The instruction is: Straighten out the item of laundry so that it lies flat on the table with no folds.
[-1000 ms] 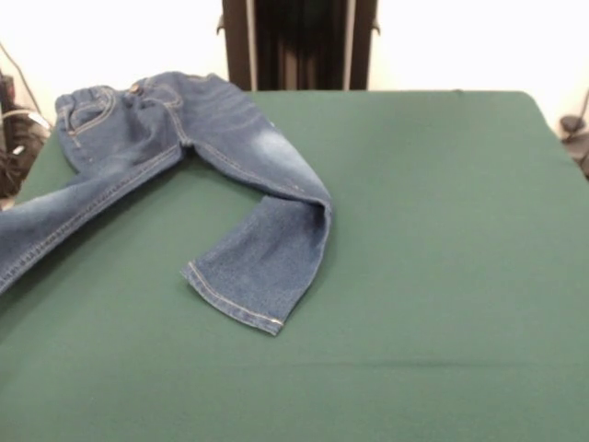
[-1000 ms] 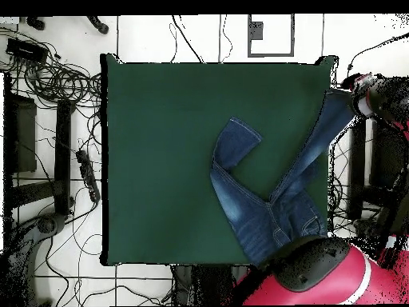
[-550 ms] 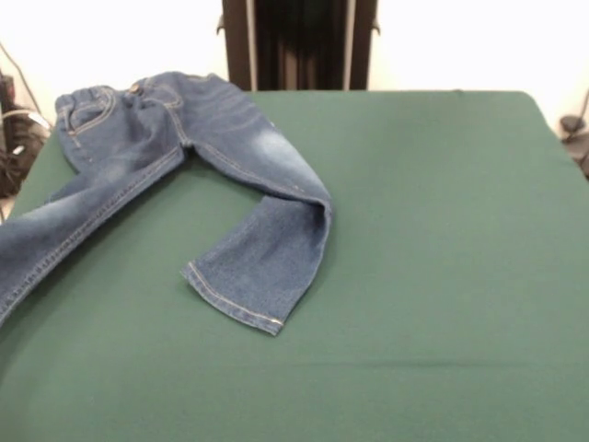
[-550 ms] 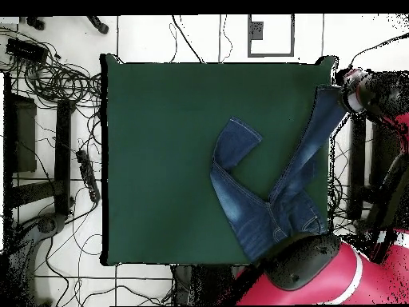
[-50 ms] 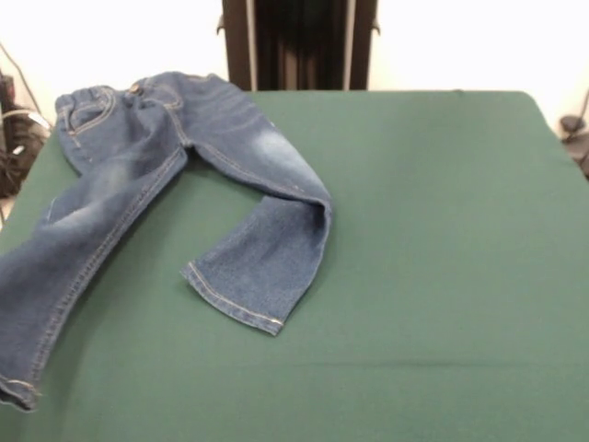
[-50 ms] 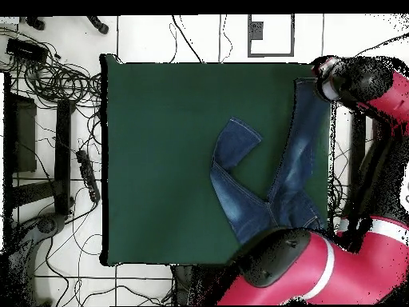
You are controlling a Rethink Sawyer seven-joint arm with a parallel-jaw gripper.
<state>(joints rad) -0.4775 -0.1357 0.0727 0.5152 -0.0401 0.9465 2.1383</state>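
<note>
Pincer: at table corner, clamped on the cuff of one leg of the jeans, holding it up. Jeans: waistband well away, second leg doubled back. Step: drawing first leg out. Next: unfold bent leg

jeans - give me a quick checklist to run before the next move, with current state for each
1. Both legs straight: not ok. One leg of the jeans is bent back on itself at the knee, its hem pointing toward the near edge.
2. Other leg laid out: not yet, it runs straight along the table's edge but its hem is still held up.
3. Jeans fully on the table: not yet; the straight leg's hem is held up right at the edge.
4. Waistband flat: cannot tell, the arm covers it from overhead.
5. Gripper state: closed; it is holding the straight leg's hem.
</note>
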